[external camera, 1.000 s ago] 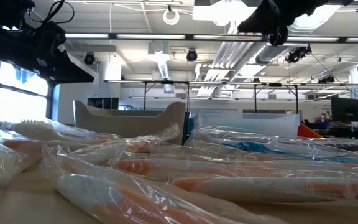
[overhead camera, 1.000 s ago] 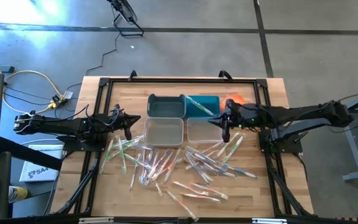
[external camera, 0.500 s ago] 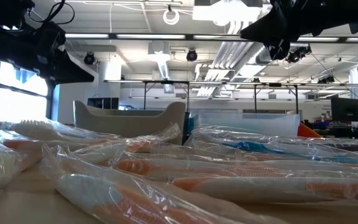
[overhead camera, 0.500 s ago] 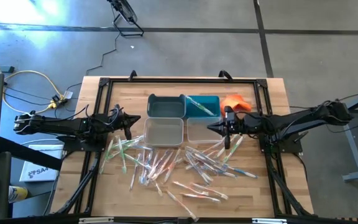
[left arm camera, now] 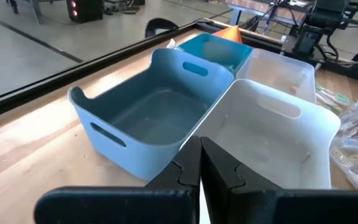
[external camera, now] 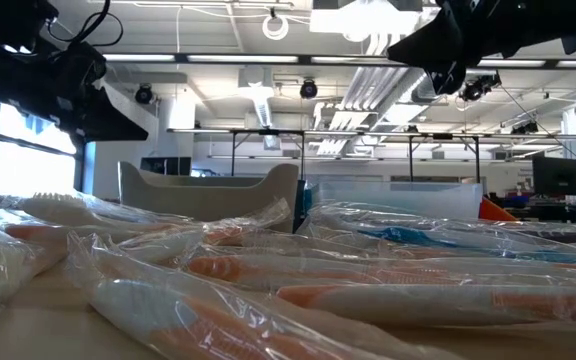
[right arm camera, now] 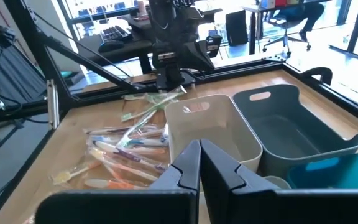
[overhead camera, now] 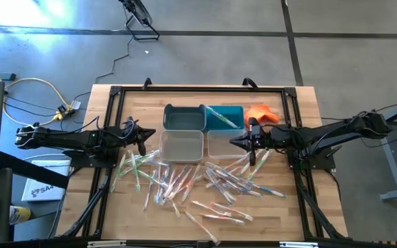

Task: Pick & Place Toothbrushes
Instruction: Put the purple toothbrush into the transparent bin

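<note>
On the counter, the toothbrushes lie scattered just in front of the bins — unmoved. The right gripper is still over the right edge of the bins, jaws closed, empty; the left gripper stays left of them — closed too.

Both arms were dark, near-black and slender, built of jointed segments with thin black cables running along them. The left arm looked matte and knobbly at its joints, as did the right arm. In the wrist views each pair of fingers was black, angular and smooth-faced, mounted on a broad dark crossbar.
</note>
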